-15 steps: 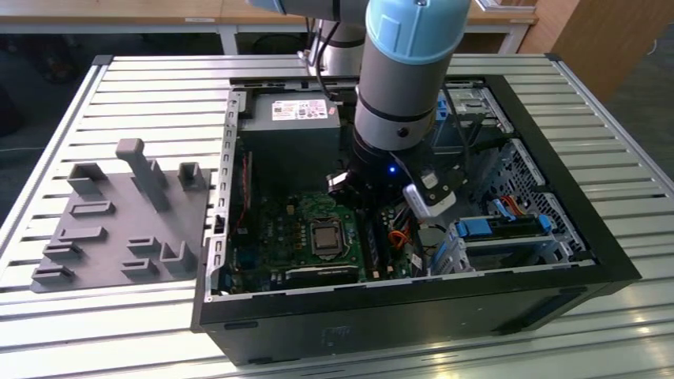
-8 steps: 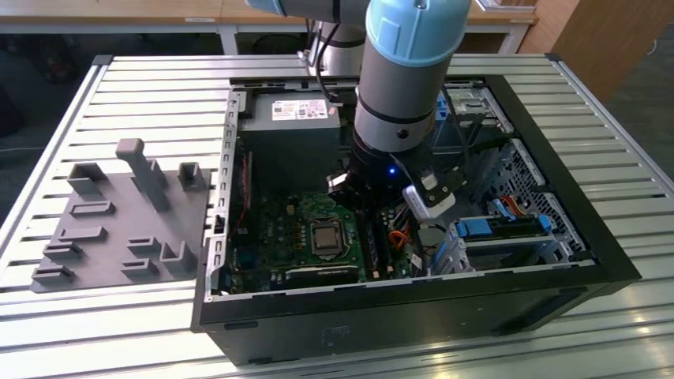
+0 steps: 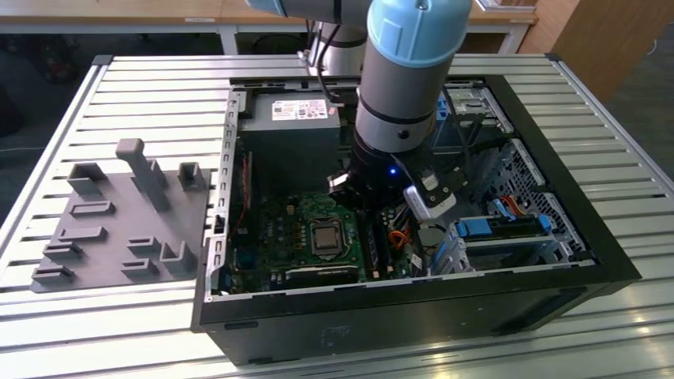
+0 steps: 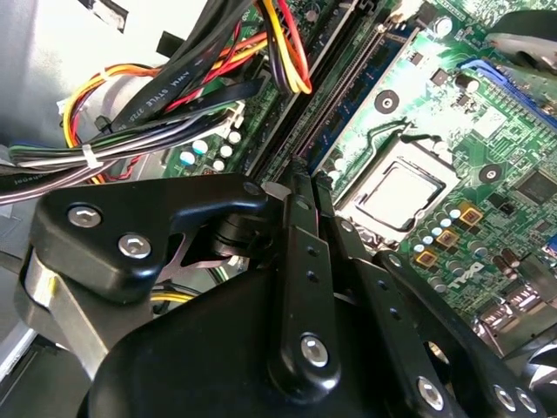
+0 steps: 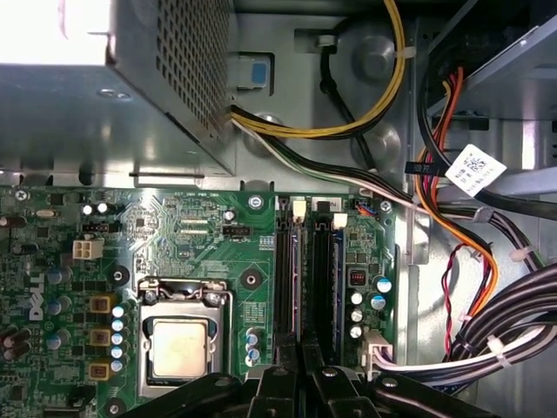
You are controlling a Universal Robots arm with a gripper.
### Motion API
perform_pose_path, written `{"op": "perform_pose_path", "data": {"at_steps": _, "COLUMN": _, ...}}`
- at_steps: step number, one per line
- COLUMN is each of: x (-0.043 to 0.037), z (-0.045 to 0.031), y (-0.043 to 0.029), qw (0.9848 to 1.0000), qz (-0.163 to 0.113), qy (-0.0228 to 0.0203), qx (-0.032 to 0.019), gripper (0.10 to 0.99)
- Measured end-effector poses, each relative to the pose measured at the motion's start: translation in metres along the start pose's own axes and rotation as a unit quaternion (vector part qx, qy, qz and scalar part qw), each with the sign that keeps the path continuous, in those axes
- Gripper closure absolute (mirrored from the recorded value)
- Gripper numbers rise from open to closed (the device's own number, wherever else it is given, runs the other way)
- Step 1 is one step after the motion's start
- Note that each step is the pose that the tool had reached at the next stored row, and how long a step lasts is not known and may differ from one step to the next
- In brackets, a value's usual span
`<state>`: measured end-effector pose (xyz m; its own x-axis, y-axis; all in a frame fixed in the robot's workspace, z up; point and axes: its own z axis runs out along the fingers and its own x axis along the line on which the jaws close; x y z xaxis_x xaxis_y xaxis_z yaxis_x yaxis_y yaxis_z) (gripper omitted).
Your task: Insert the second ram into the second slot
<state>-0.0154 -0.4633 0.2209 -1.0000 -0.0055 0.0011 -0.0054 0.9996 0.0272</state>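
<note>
The open computer case [image 3: 548, 189] lies on the slatted table [image 3: 147, 87], and the arm [image 3: 406, 87] reaches down into it, right above the motherboard [image 3: 305, 237]. Beside the processor socket [image 5: 178, 344], on the side towards the bundle of cables [image 5: 513, 331], run the memory slots [image 5: 306, 270], and the gripper [image 5: 300, 376] sits directly over them, fingertips drawn close together at the slot line. In both wrist views the fingers [image 4: 300, 261] look nearly closed, pinched in line with the slots. Whether the second ram is between them cannot be told; a dark strip in one slot beside the socket may be a module. Judging by this, the insertion is at or near the pressing stage, seating unconfirmed. A grey fixture tray [image 3: 116, 221] waits on the table, outside the case.
</note>
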Motion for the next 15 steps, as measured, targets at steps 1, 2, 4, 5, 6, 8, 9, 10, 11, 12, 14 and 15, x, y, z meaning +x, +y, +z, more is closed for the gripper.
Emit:
{"op": "perform_pose_path", "data": {"at_steps": 1, "x": -0.0004, "z": 0.0001, "y": 0.0, "qw": 1.0, "qz": 0.0, "qy": 0.0, "qx": 0.0, "gripper": 0.949}}
{"op": "perform_pose_path", "data": {"at_steps": 2, "x": -0.0009, "z": 0.0004, "y": 0.0, "qw": 1.0, "qz": 0.0, "qy": 0.0, "qx": 0.0, "gripper": 0.949}}
{"op": "perform_pose_path", "data": {"at_steps": 4, "x": -0.0014, "z": 0.0012, "y": 0.0, "qw": 1.0, "qz": 0.001, "qy": -0.0001, "qx": -0.0002, "gripper": 0.949}}
{"op": "perform_pose_path", "data": {"at_steps": 5, "x": -0.0014, "z": 0.0016, "y": 0.0, "qw": 1.0, "qz": 0.001, "qy": 0.0, "qx": -0.0001, "gripper": 0.949}}
{"op": "perform_pose_path", "data": {"at_steps": 6, "x": -0.0014, "z": 0.002, "y": -0.0001, "qw": 1.0, "qz": 0.001, "qy": 0.0, "qx": 0.0, "gripper": 0.949}}
{"op": "perform_pose_path", "data": {"at_steps": 8, "x": -0.0015, "z": 0.0028, "y": -0.0001, "qw": 1.0, "qz": 0.0, "qy": 0.0, "qx": 0.0, "gripper": 0.949}}
{"op": "perform_pose_path", "data": {"at_steps": 9, "x": -0.0015, "z": 0.0029, "y": -0.0001, "qw": 1.0, "qz": 0.0, "qy": 0.0, "qx": 0.0, "gripper": 0.949}}
{"op": "perform_pose_path", "data": {"at_steps": 10, "x": -0.0015, "z": 0.0029, "y": -0.0001, "qw": 1.0, "qz": 0.0, "qy": 0.0, "qx": 0.0001, "gripper": 0.949}}
{"op": "perform_pose_path", "data": {"at_steps": 11, "x": -0.0015, "z": 0.0029, "y": -0.0001, "qw": 1.0, "qz": 0.0, "qy": 0.0, "qx": 0.0001, "gripper": 0.949}}
{"op": "perform_pose_path", "data": {"at_steps": 12, "x": -0.0015, "z": 0.0029, "y": -0.0001, "qw": 1.0, "qz": 0.0, "qy": 0.0, "qx": 0.0, "gripper": 0.949}}
{"op": "perform_pose_path", "data": {"at_steps": 14, "x": -0.0015, "z": 0.003, "y": -0.0001, "qw": 1.0, "qz": 0.0, "qy": 0.0, "qx": 0.0, "gripper": 0.949}}
{"op": "perform_pose_path", "data": {"at_steps": 15, "x": -0.0015, "z": 0.003, "y": -0.0001, "qw": 1.0, "qz": 0.0, "qy": 0.0, "qx": 0.0, "gripper": 0.949}}
